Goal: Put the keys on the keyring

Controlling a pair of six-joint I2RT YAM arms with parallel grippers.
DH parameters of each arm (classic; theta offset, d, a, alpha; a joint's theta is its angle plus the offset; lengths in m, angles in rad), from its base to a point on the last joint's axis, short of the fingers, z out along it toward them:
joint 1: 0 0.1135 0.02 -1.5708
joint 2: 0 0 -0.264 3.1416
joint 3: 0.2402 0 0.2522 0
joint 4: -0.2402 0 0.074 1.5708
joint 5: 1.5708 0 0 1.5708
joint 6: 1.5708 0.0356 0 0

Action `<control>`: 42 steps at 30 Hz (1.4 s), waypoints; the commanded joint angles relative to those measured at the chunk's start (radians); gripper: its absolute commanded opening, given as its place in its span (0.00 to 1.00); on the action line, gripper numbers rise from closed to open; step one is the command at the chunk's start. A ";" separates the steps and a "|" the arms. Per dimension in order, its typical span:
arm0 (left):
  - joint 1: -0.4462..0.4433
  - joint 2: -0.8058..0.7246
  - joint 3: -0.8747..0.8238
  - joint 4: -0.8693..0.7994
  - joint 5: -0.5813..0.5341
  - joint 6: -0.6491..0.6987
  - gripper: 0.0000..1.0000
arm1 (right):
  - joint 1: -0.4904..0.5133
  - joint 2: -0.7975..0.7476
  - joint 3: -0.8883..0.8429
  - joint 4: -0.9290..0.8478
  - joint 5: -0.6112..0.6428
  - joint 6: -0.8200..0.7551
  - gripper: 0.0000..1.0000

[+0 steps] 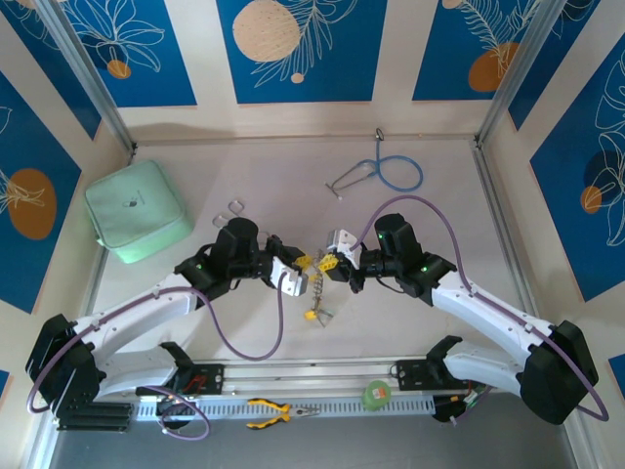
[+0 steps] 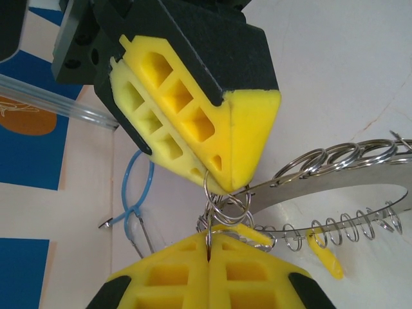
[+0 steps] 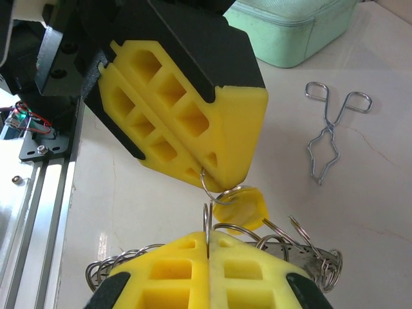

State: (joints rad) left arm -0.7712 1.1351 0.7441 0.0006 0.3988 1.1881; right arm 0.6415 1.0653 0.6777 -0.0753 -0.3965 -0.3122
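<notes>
Both grippers meet tip to tip above the middle of the table. My left gripper [image 1: 303, 265] [image 2: 209, 250] is shut, pinching a small split ring on edge between its yellow pads. It belongs to the cluster of small rings at the rim of the keyring [image 2: 335, 181] [image 1: 315, 289], a wide silvery band that hangs below. My right gripper [image 1: 327, 263] [image 3: 207, 239] is also shut on a small split ring. A ring at the left gripper's tip carries a yellow-headed key [image 3: 248, 207]. More yellow keys [image 2: 326, 255] [image 1: 312, 315] hang from the band's fringe.
Silver forceps [image 3: 330, 132] [image 1: 234, 207] lie behind the left arm, beside a mint-green pouch [image 1: 137, 210]. A blue-tubed stethoscope [image 1: 393, 174] lies at the back. Yellow-handled pliers [image 1: 278, 413] and a green tape roll [image 1: 377, 394] rest on the front rail.
</notes>
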 commanded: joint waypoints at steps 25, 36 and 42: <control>-0.030 -0.020 -0.046 0.017 -0.044 0.089 0.00 | -0.022 0.006 0.027 0.047 -0.022 0.057 0.00; -0.035 -0.052 -0.069 -0.014 -0.080 0.056 0.37 | -0.029 -0.004 0.017 0.079 -0.040 0.071 0.00; -0.026 -0.133 -0.053 -0.085 -0.101 -0.114 0.46 | -0.032 -0.004 0.006 0.092 -0.073 0.040 0.00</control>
State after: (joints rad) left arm -0.7982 1.0500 0.6804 -0.0357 0.3012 1.1866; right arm 0.6128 1.0718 0.6781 -0.0277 -0.4156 -0.2573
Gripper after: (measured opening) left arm 0.461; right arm 0.050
